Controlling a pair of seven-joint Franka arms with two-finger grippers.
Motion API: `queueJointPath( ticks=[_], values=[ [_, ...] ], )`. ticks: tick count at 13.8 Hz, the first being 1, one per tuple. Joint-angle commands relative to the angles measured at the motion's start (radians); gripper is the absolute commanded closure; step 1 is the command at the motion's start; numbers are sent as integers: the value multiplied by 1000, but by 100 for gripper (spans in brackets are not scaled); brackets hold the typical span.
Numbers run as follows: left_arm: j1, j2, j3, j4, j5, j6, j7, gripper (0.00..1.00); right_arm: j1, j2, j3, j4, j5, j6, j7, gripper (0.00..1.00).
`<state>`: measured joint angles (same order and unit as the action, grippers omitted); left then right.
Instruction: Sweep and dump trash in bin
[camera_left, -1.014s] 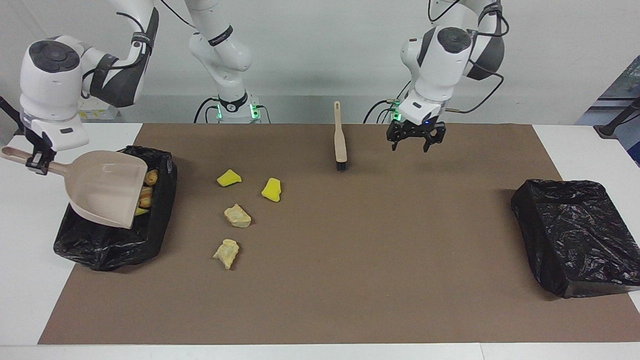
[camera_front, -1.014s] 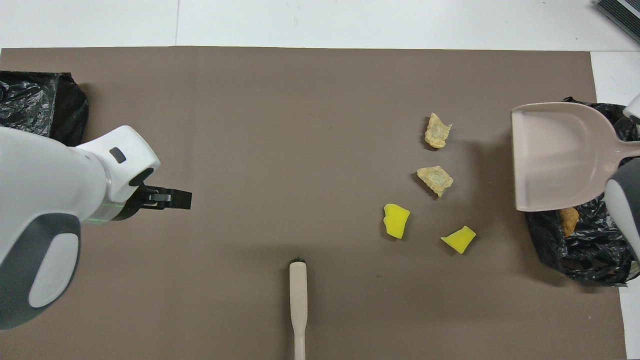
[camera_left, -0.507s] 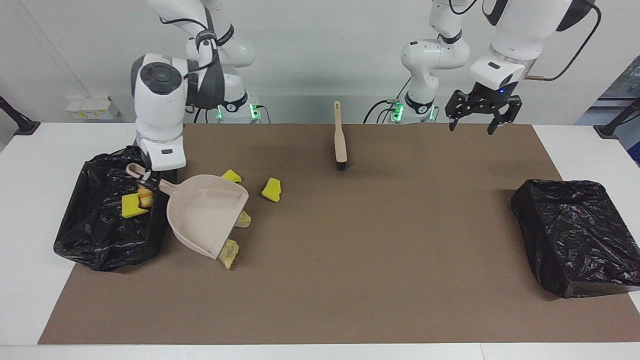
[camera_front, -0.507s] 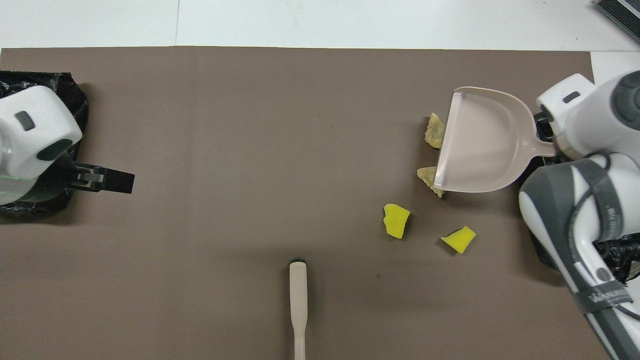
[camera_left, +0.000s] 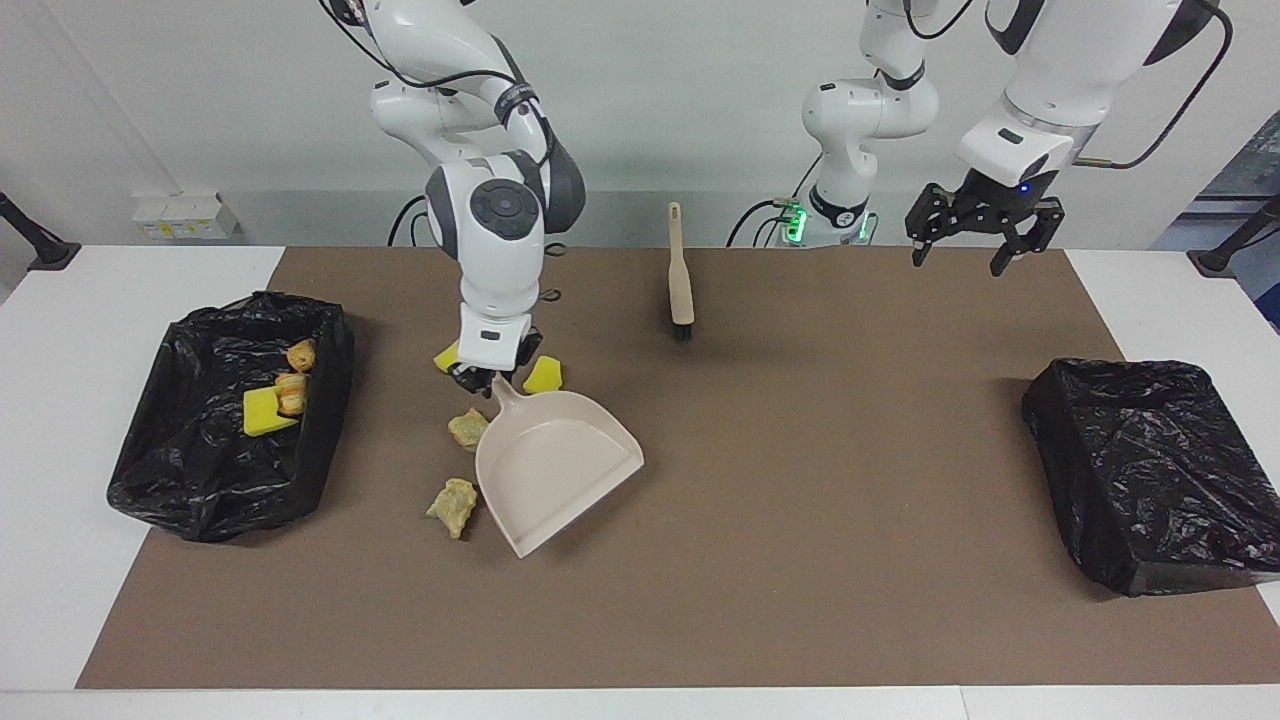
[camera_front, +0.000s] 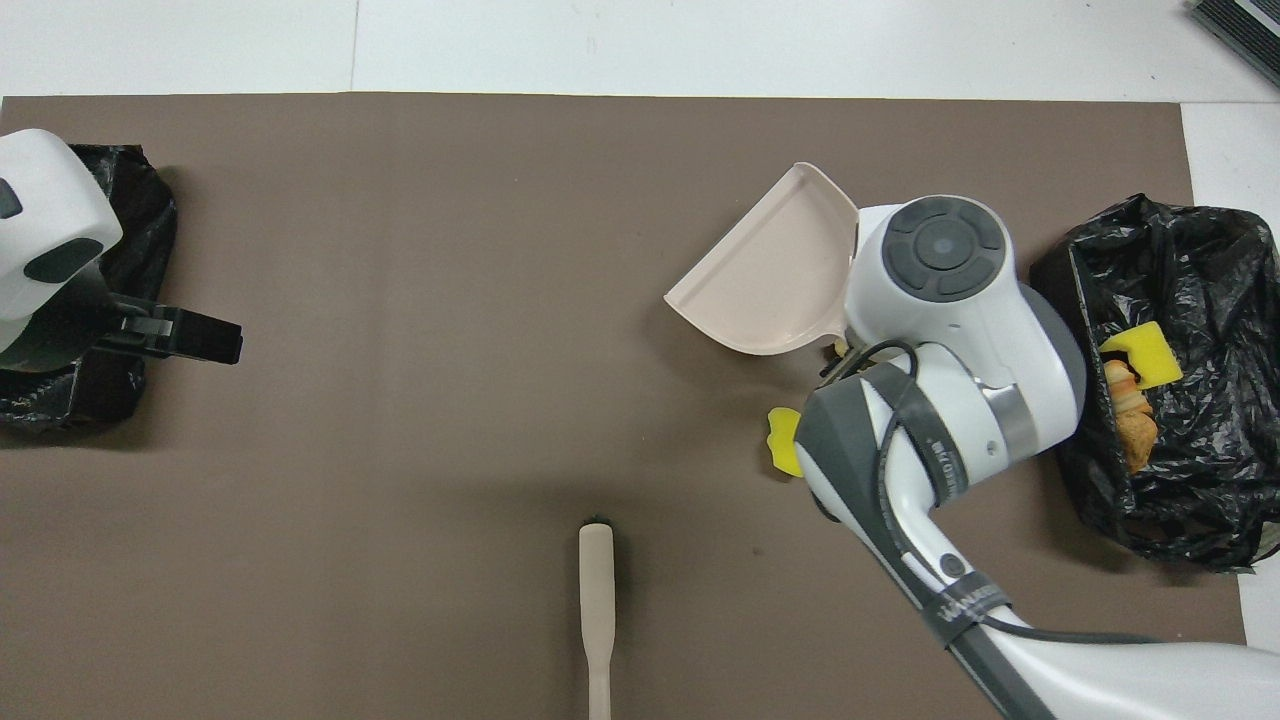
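Clock bearings are being read on the facing view. Nearest the robots, the brush (camera_left: 680, 270) is lying untouched on the mat (camera_left: 800, 600), at the dustpan's one o'clock. The left gripper (camera_left: 975, 232) is waiting with fingers spread, raised over the mat's edge at the left arm's end. The right gripper (camera_left: 487, 372) is pinching the handle of the dustpan (camera_left: 555, 465), which is held up above the mat. Four trash pieces are lying loose: two yellow chunks (camera_left: 543, 375) beside the gripper, and two beige lumps (camera_left: 454, 505) just off the pan's side wall at nine o'clock. The bin (camera_left: 200, 490), farther out at nine o'clock, is holding three pieces. The pan's mouth is facing five o'clock, away from the lumps. Judgement: it should be turned toward them, lip flat, before brushing.
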<state>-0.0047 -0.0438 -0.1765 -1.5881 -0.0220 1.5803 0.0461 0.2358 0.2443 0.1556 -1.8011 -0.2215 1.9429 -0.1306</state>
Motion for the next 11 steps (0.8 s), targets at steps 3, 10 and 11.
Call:
queueJointPath(
  ticks=[3, 10, 11],
  values=[
    [8, -2, -1, 13, 14, -33, 18, 0, 140, 157, -5, 155, 112, 5, 415, 100],
    [9, -10, -1, 14, 14, -33, 11, 0, 257, 320, -4, 336, 206, 33, 805, 100],
    [9, -13, -1, 14, 14, -34, 11, 0, 260, 317, -4, 336, 229, 48, 830, 100]
  ],
)
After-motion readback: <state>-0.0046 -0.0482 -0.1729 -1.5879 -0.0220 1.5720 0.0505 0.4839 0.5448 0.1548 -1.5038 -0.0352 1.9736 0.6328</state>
